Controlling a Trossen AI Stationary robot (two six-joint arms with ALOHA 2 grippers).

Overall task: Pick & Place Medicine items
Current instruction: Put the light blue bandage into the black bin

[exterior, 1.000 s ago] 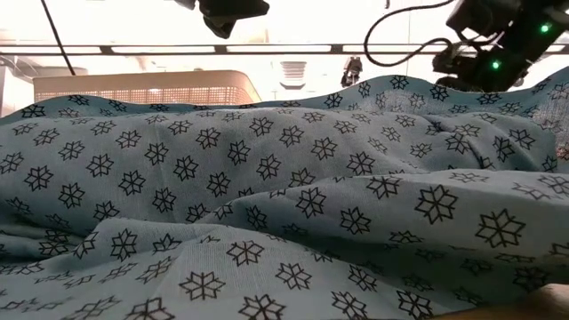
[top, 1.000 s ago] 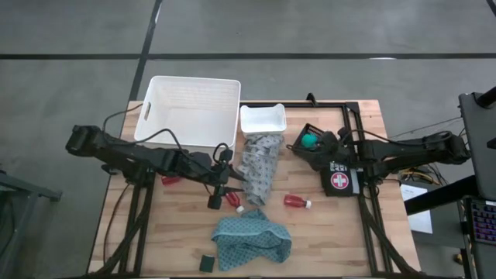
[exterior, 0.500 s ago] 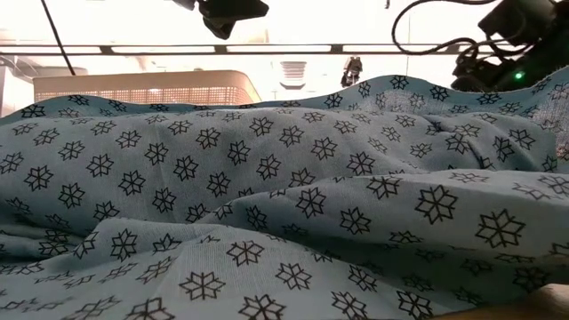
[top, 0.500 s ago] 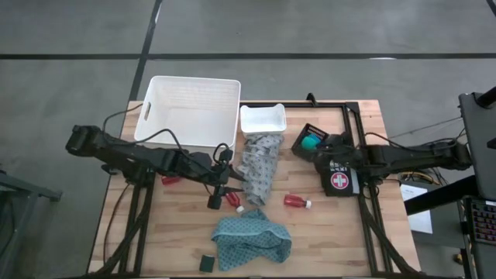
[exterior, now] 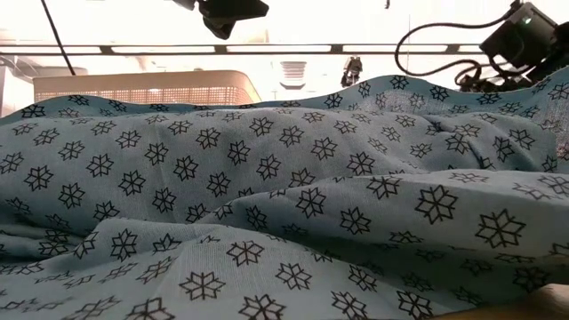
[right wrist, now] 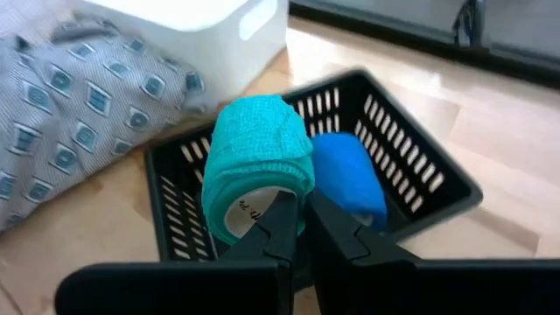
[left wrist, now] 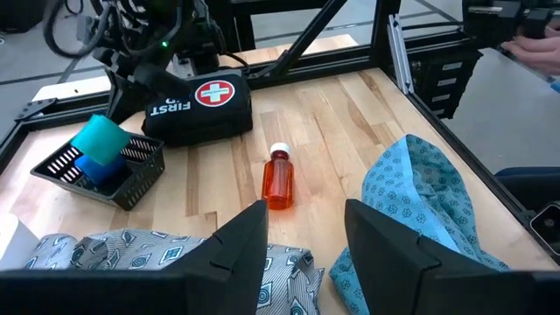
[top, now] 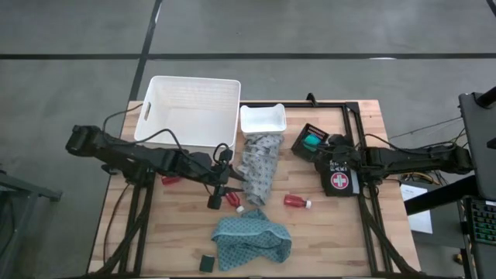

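R gripper (right wrist: 293, 229), jaws shut on green roll, is lowering into the black basket (top: 308, 140); green roll (top: 311, 140) now goes in beside blue roll (right wrist: 350, 179). Placement is not done yet. L gripper (top: 230, 186) part-open, idle over grey cloth (top: 260, 164); red bottle (top: 294, 201) at 5 o'clock remains.

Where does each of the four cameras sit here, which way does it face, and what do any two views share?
High view: overhead, straight down on the table; both arms show.
Low view: table height, filled by the teal cloth; arm parts hang at the top.
Left wrist view: past the left gripper to a red bottle and first-aid pouch.
Right wrist view: past the shut right gripper and its teal roll into the black basket holding the blue roll.
Shared: both wrist views show that basket.
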